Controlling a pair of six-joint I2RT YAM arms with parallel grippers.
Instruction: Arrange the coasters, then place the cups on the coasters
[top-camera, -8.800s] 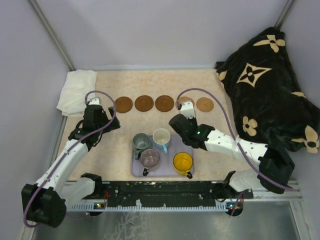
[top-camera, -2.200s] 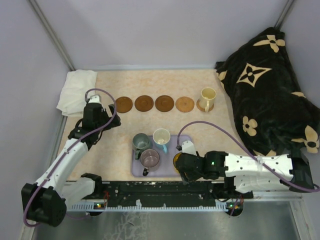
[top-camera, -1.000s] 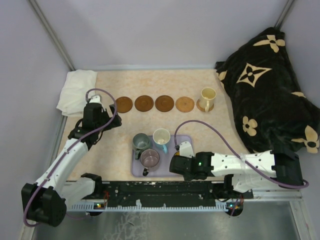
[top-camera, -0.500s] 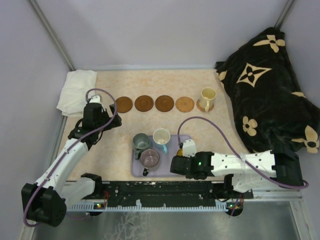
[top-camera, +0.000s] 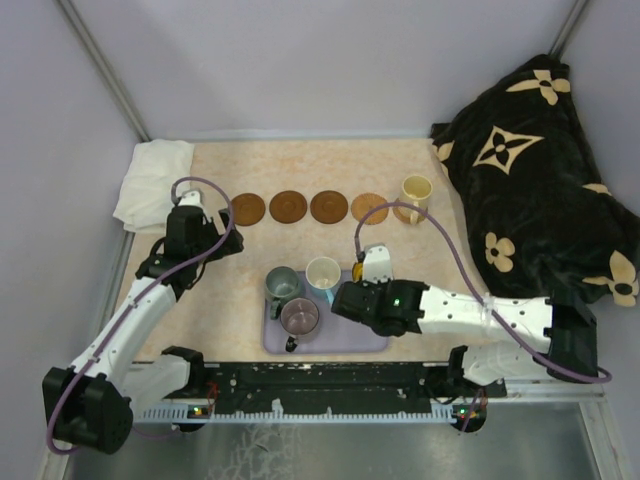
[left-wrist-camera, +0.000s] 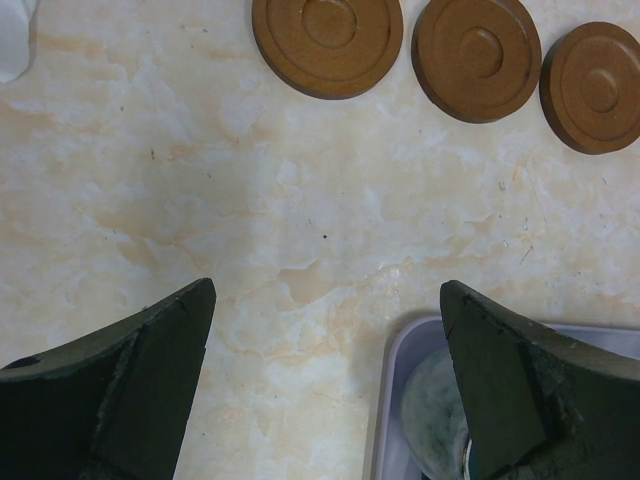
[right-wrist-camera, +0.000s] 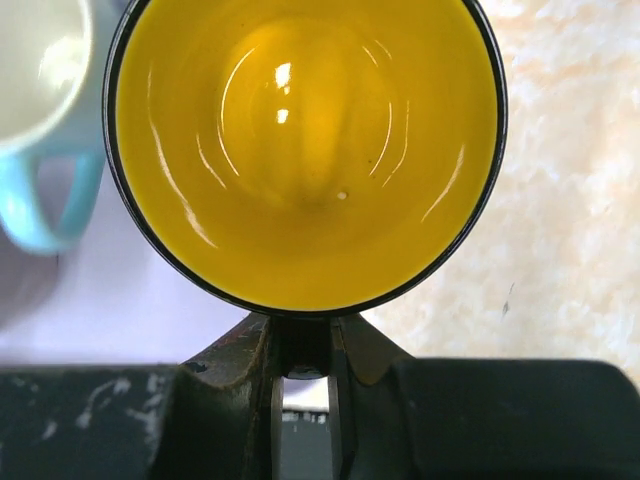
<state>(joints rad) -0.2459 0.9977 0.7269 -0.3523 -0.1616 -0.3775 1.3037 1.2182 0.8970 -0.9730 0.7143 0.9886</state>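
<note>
Four bare brown coasters (top-camera: 288, 207) lie in a row at the back. A fifth coaster (top-camera: 402, 215) carries the cream cup (top-camera: 415, 190). The lavender tray (top-camera: 372, 342) holds the grey-green cup (top-camera: 281, 285), the white cup with a blue handle (top-camera: 322, 272) and the mauve cup (top-camera: 299, 316). My right gripper (right-wrist-camera: 305, 345) is shut on the handle of the yellow cup (right-wrist-camera: 305, 150), held over the tray's right edge (right-wrist-camera: 90, 315); from above only a sliver of the yellow cup (top-camera: 357, 281) shows. My left gripper (left-wrist-camera: 325, 300) hangs open over bare table near three coasters (left-wrist-camera: 327, 30).
A white cloth (top-camera: 150, 180) lies at the back left corner. A large black cushion with a tan flower pattern (top-camera: 530, 180) fills the right side. The tray's corner (left-wrist-camera: 400, 345) and the grey-green cup (left-wrist-camera: 435, 410) sit by my left gripper's right finger.
My right gripper closed on the yellow cup's handle and carried the cup from the tray's near right corner toward the far side. The left arm has not moved.
</note>
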